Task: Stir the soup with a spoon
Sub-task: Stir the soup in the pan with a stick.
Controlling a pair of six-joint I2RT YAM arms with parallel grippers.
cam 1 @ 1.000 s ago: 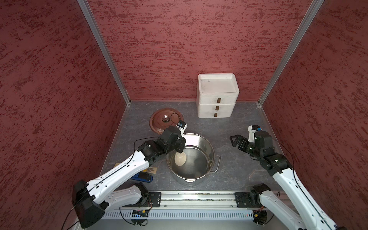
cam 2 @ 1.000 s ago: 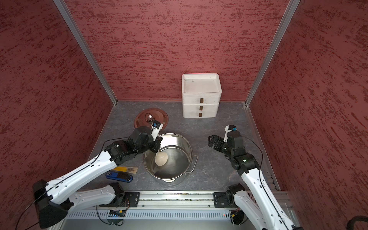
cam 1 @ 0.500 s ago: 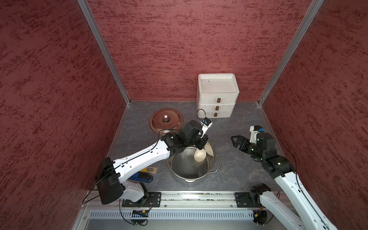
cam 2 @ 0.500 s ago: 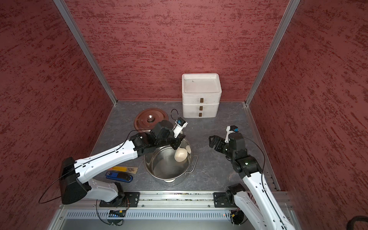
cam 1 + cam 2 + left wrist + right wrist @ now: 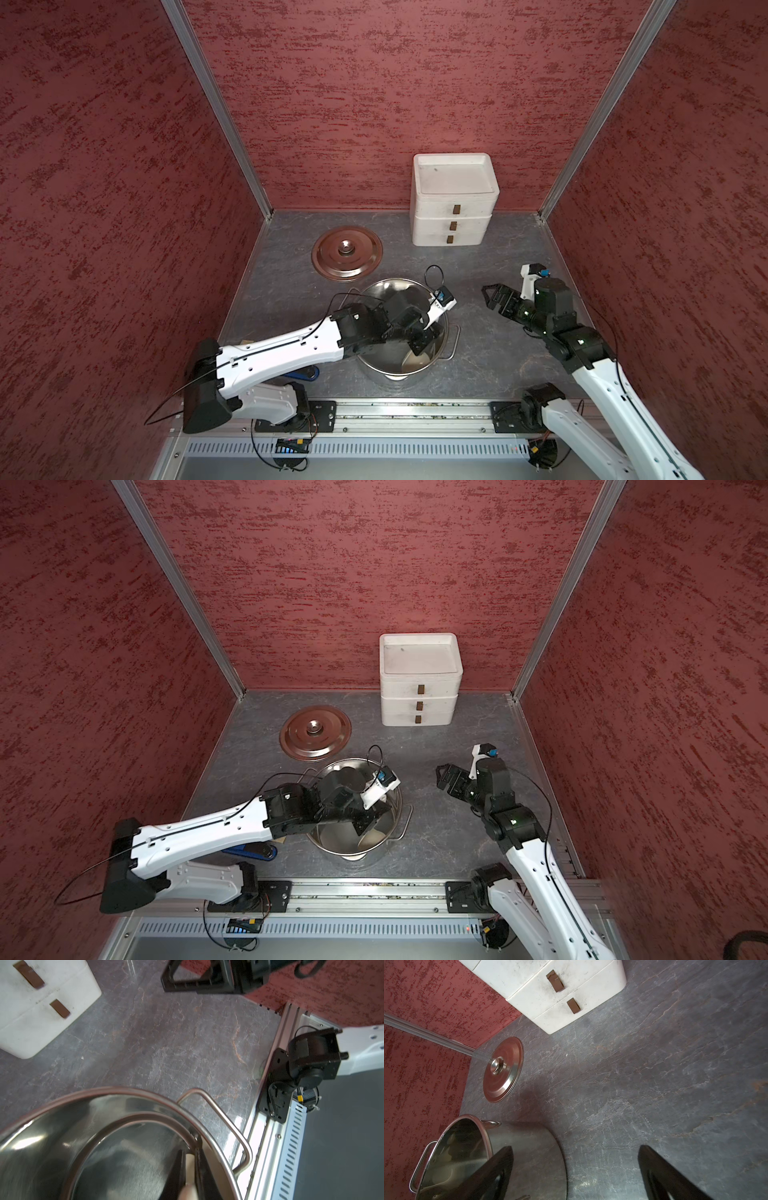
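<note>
Spoon [image 5: 190, 1169] in left pincer [image 5: 190, 1153]

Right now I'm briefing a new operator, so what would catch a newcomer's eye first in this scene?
The left gripper, shut on the cream spoon, reaches down inside the steel pot at the front centre of the table. Behind the pot its lid lies flat, and a white drawer stack stands against the back wall. The right gripper hovers open beside the pot, holding nothing.
</note>
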